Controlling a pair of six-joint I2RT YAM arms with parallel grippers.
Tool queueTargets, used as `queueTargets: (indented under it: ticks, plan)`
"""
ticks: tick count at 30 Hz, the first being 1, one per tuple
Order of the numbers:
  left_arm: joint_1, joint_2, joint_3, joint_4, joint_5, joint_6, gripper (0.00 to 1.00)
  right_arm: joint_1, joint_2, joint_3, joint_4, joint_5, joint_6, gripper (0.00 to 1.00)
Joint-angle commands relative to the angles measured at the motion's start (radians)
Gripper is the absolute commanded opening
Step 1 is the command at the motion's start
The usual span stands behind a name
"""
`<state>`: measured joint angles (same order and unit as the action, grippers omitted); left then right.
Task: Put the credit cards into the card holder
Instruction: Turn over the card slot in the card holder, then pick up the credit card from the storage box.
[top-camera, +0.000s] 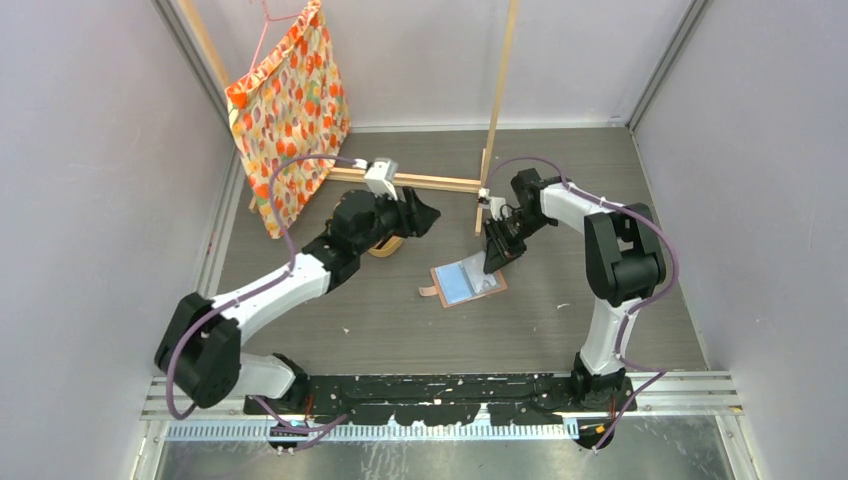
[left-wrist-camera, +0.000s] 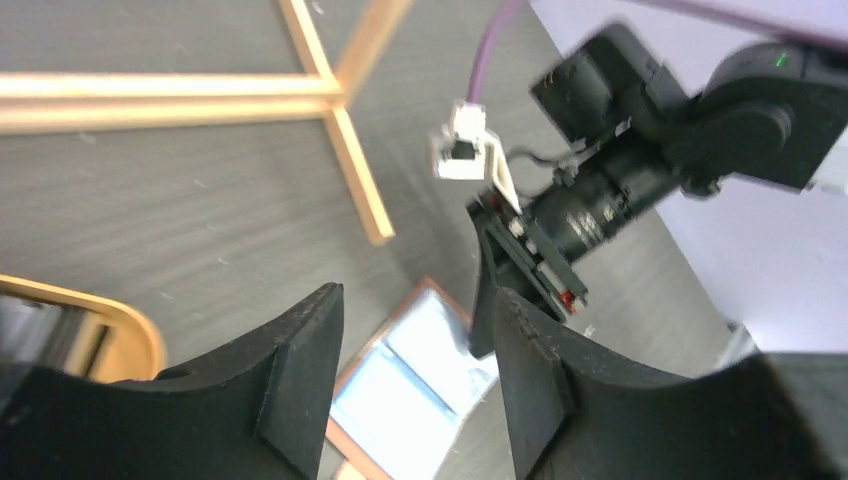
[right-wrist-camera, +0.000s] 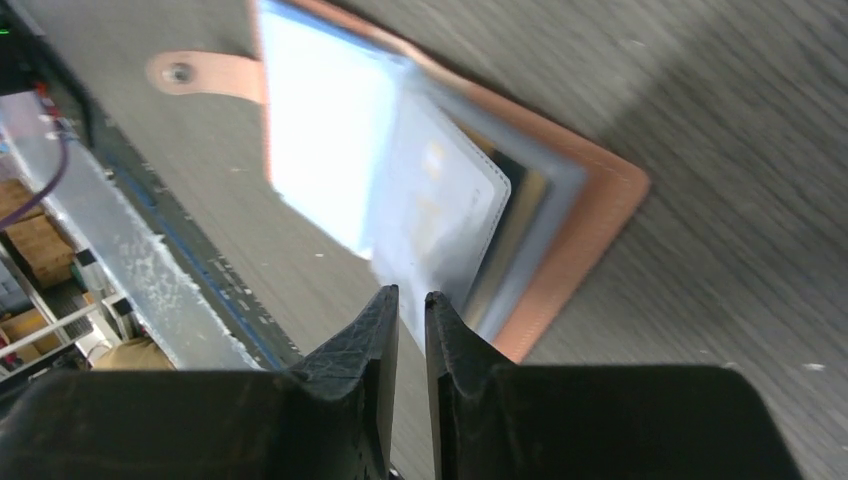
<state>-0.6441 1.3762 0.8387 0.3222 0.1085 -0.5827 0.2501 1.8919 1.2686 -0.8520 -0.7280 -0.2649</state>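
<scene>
Jaws of your right gripper (right-wrist-camera: 410, 297) stood almost together, only a slit between them, pinched on the near edge of a glossy pocket leaf (right-wrist-camera: 425, 270) of the card holder (top-camera: 465, 283). The card holder lay open on the table (top-camera: 380, 325). Your left gripper (left-wrist-camera: 418, 300) hung roughly half open and empty, above and just left of the card holder.

Credit cards (right-wrist-camera: 438, 175): one pale card showed through that raised leaf, with darker card edges stacked behind it, all inside the card holder. I could not tell whether more lay elsewhere; too blurred.

Risks, as I judged them:
- Your two arms sat near each other over the card holder. Bringing the left in further could have knocked the right wrist.
- Nothing pinned the card holder's other half. A pull on one thin leaf could have dragged the whole thing or flipped it shut.
- The leaf looked slick and your pinch caught only its edge. It could have slipped free.
- With the leaf tipped, the pale card could have slid out of its pocket.

Room and surface:
- Pale walls (top-camera: 90, 150) closed in both sides and the back.
- The table was grey wood-grain.
- A patterned cloth bag (top-camera: 288, 115) hung well beyond and left of the card holder.
- A wooden frame (top-camera: 430, 182) ran beyond the card holder.
- A tan tray (top-camera: 385, 248) sat left of the card holder, under your left gripper.
- A snap tab (right-wrist-camera: 190, 72) stuck out from the card holder's left edge.
</scene>
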Motion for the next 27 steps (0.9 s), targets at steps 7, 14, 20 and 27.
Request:
queueTargets:
  ticks: [7, 14, 20, 27]
  plan:
    - [0.291, -0.002, 0.029, -0.011, 0.186, -0.055, 0.62, 0.001, 0.085, 0.047, 0.004, 0.181, 0.033, 0.21]
    - [0.427, 0.110, 0.248, -0.320, 0.372, -0.046, 0.59, -0.020, -0.024, 0.067, -0.067, 0.028, -0.085, 0.22]
    - [0.428, 0.170, 0.547, -0.774, 0.195, 0.275, 0.59, -0.043, -0.124, 0.049, -0.098, -0.031, -0.182, 0.24]
    - [0.368, 0.337, 0.625, -0.950, -0.035, 0.501, 0.71, -0.043, -0.110, 0.054, -0.110, -0.034, -0.197, 0.24]
